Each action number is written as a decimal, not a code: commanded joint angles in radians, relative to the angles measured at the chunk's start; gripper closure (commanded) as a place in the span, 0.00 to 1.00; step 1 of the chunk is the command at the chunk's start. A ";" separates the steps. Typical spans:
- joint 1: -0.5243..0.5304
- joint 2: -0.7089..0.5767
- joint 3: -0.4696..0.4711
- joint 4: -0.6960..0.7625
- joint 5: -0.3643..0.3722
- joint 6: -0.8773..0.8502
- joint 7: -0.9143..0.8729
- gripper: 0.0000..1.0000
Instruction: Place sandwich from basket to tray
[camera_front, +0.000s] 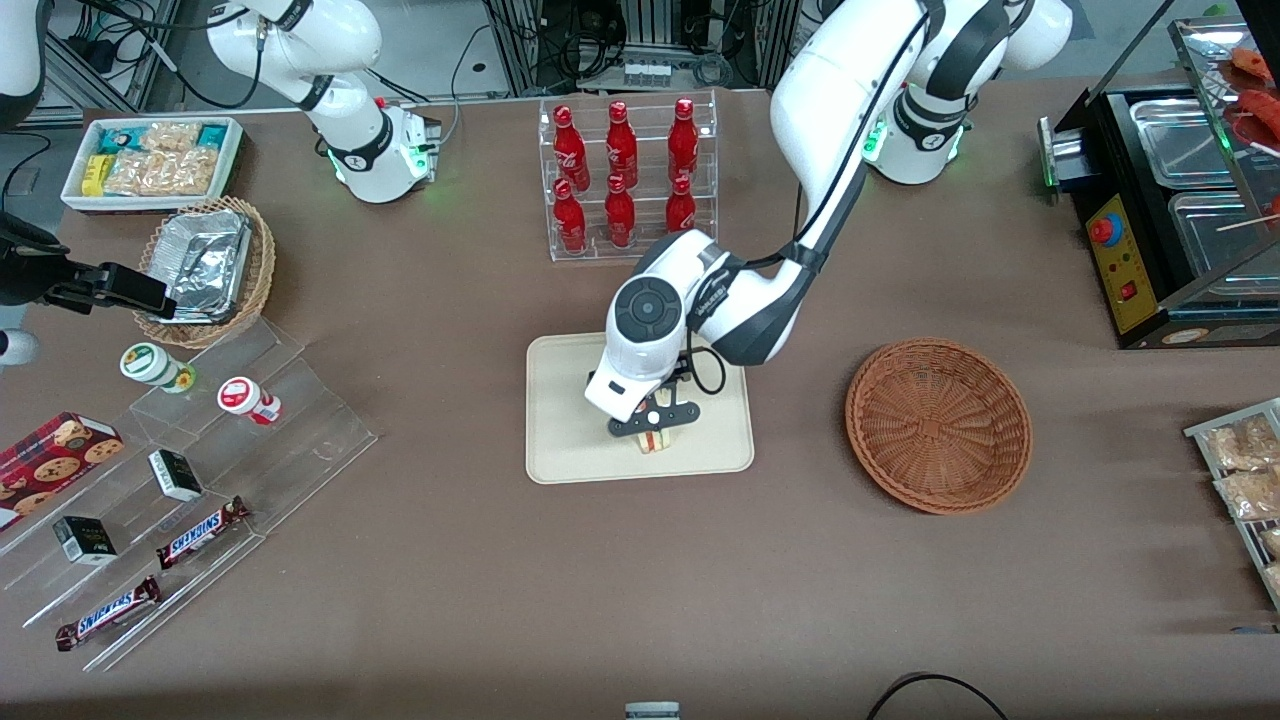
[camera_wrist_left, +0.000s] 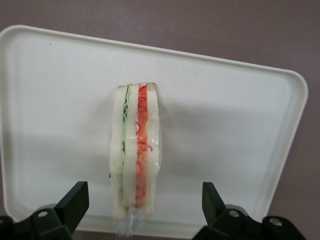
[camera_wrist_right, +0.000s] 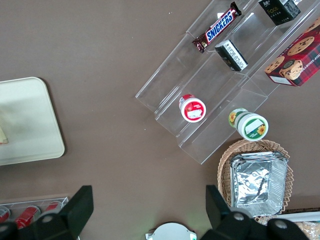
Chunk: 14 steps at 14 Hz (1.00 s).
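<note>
Sandwich (camera_wrist_left: 136, 155) — upright on tray (camera_front: 560, 420), roughly in the middle. Gripper (camera_front: 655, 425) — directly above, jaws spread apart, clear of bread. Basket (camera_front: 938, 425) — empty.

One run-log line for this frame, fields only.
tool: open, over tray | sandwich: on tray, below the fingers, released | basket: empty | step: placement done

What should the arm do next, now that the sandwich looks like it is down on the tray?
Probably lift straight up and away. The sandwich stands on its edge on the tray, and the gripper is open, its fingers clear of the bread. The basket is empty, so nothing seems left to carry.
</note>
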 joint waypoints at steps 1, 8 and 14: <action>0.015 -0.083 0.011 -0.011 -0.011 -0.079 0.004 0.00; 0.159 -0.243 0.026 -0.034 -0.014 -0.328 0.225 0.00; 0.307 -0.447 0.027 -0.274 0.001 -0.348 0.516 0.00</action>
